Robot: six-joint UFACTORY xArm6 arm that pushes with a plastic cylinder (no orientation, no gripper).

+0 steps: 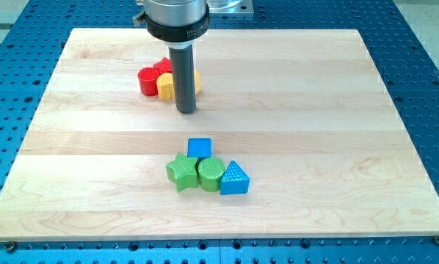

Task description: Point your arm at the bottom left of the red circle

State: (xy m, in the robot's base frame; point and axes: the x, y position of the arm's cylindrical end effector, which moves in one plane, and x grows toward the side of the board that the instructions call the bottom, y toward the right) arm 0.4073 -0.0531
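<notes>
The red circle lies near the view's top, left of centre, at the left end of a tight cluster. A second red block sits just above it and a yellow block touches its right side. Another yellow block peeks out to the right of the rod. My tip rests on the board just below and right of this cluster, right of the red circle. The rod hides part of the yellow blocks.
A second cluster lies at the board's lower middle: a blue cube, a green star, a green cylinder and a blue triangle. The wooden board sits on a blue perforated table.
</notes>
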